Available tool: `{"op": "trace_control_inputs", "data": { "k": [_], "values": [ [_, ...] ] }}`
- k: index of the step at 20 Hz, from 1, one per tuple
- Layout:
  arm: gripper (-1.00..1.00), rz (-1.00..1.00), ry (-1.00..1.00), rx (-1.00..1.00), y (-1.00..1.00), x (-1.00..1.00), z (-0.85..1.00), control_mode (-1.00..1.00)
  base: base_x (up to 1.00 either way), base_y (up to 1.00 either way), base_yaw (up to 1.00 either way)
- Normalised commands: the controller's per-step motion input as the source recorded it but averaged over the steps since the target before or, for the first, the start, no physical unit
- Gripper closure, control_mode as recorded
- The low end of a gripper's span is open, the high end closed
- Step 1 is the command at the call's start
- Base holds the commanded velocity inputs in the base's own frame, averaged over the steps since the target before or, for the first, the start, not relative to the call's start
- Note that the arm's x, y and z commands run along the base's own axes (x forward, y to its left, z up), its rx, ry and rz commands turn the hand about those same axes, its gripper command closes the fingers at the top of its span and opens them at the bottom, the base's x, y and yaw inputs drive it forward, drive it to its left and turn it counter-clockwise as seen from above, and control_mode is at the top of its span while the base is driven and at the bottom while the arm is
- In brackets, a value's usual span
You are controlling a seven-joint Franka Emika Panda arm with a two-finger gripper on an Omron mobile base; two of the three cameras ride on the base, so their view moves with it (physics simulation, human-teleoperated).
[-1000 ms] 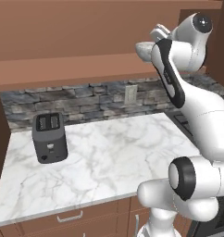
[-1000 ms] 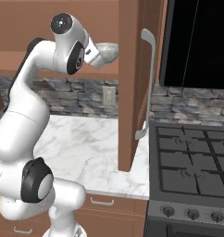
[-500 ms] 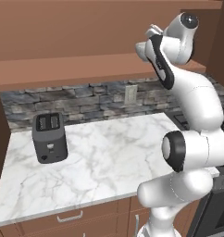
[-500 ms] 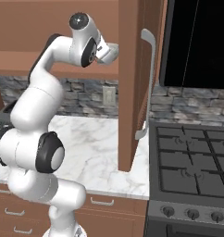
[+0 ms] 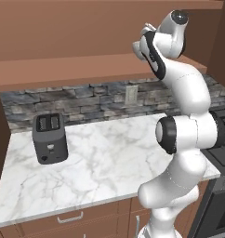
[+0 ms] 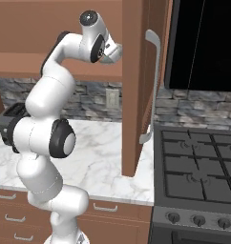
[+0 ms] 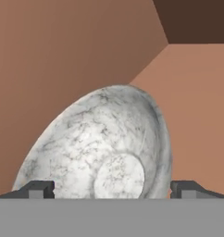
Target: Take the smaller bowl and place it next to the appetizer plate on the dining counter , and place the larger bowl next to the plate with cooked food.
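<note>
**A:** Start at your pincer (image 7: 112,190). What do you see there?

**B:** In your hand view, two small dark fingertips (image 7: 39,189) rise at the bottom corners, spread wide apart with nothing pinched between them, so the pincer stands open. Just beyond them, between the two tips, is a round bowl of grey-white marbled stone (image 7: 104,148), its hollow turned towards your camera and its pale flat bottom low in the middle. It looks tilted in that view, though the camera rolls with the hand. I can't tell which of the two marbled bowls it is, nor whether the tips touch it.

**A:** And around the bowl?

**B:** Plain brown cabinet walls (image 7: 63,55) lie behind and beside it, meeting in a corner above and to its right.

**A:** Where is your hand in the room?

**B:** In the right base view your pincer (image 6: 115,51) is raised high, pointing into the brown wall cabinet, with the open brown cabinet door and its long grey handle (image 6: 136,95) just beside it. Well below it lies the white grey-veined marble counter with wooden drawers (image 5: 95,172). A dark grey two-slot toaster (image 5: 49,138) stands on that counter, far off to the pincer's left. A black gas stove (image 6: 198,167) sits below and to the pincer's right.
</note>
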Motion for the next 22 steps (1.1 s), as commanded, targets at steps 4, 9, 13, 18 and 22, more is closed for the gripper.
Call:
{"op": "trace_control_inputs", "data": {
  "k": [4,9,13,18,22],
  "values": [
    [-1.00,-0.02,0.08,0.00,0.00,0.24,-0.29,-1.00,0.00,0.00,0.00],
    [-1.00,-0.03,0.09,-0.01,0.00,0.21,-0.39,-1.00,0.00,0.00,0.00],
    [1.00,-0.02,0.07,-0.01,0.00,0.25,-0.30,-1.00,0.00,0.00,0.00],
    [1.00,0.00,0.00,0.00,0.00,0.11,-0.07,-1.00,0.00,0.00,0.00],
    [1.00,0.00,0.00,0.00,0.00,-0.09,-0.16,-1.00,0.00,0.00,0.00]
  ]
}}
